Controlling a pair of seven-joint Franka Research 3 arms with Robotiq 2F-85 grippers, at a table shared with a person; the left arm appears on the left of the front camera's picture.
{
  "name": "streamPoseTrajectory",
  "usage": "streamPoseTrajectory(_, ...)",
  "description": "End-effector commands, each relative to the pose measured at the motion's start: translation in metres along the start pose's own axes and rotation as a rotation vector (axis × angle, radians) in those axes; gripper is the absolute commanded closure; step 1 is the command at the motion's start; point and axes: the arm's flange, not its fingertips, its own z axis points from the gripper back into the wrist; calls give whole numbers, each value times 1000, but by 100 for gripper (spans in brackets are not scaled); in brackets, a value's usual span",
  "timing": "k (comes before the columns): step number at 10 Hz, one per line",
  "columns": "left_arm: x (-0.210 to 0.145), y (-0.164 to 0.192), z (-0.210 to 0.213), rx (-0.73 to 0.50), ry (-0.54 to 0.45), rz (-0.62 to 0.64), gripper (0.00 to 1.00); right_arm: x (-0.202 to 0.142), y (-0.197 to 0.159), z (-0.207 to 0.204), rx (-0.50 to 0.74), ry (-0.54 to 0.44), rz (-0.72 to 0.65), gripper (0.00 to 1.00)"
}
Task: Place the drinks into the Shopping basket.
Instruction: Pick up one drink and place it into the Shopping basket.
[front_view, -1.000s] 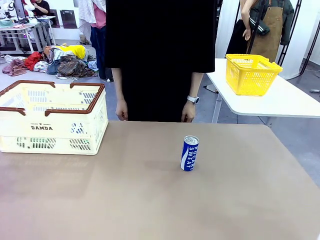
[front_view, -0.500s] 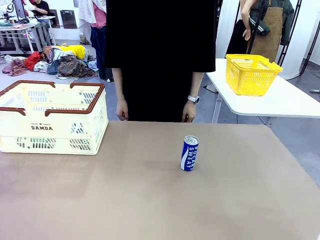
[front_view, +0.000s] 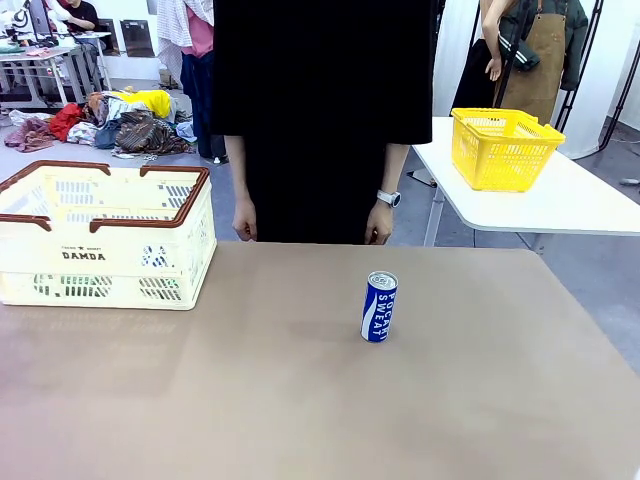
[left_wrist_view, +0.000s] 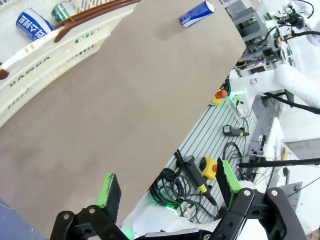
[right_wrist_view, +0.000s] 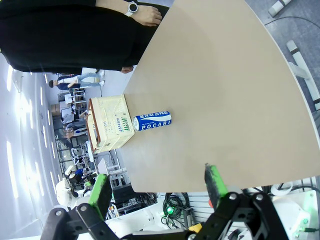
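- Standing upright on the brown table (front_view: 300, 400) in the front view, the blue can (front_view: 379, 307) is sitting right of centre, its long axis vertical, well apart from the Shopping basket (front_view: 100, 240) at the far left. That is placing it nearer the right arm's side, by my reading. A person's hands (front_view: 377, 224) are hanging at the far edge, just behind the can, not touching it. Bare tabletop is lying open all around it.
- Looking along the left gripper (left_wrist_view: 167, 185), whose jaws are standing wide and empty, the left wrist view is showing the can (left_wrist_view: 197, 13) far off across the table, with the basket (left_wrist_view: 45, 65) nearer; two cans (left_wrist_view: 34, 24) are already lying inside it.
- Looking along the right gripper (right_wrist_view: 155, 186), also spread wide with nothing between the pads, the right wrist view is showing the can (right_wrist_view: 152, 120) straight ahead and between the finger lines, the basket (right_wrist_view: 107, 122) just beyond it. The near table edge is lying between jaws and can.
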Motion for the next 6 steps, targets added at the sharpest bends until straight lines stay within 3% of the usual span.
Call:
streamPoseTrajectory(1, -1, -3, -2, -17, -19, 0, 0, 1, 0, 1, 15, -5, 23, 0)
streamPoseTrajectory(3, 0, 0, 0, 0, 0, 0, 0, 1, 0, 1, 15, -5, 23, 0)
streamPoseTrajectory(4, 19, -15, -6, 48, -3, 159, 0, 1, 0, 1, 15, -5, 23, 0)
streamPoseTrajectory(6, 100, -78, -27, 318, 73, 330, 0, 1, 0, 1, 15, -5, 23, 0)
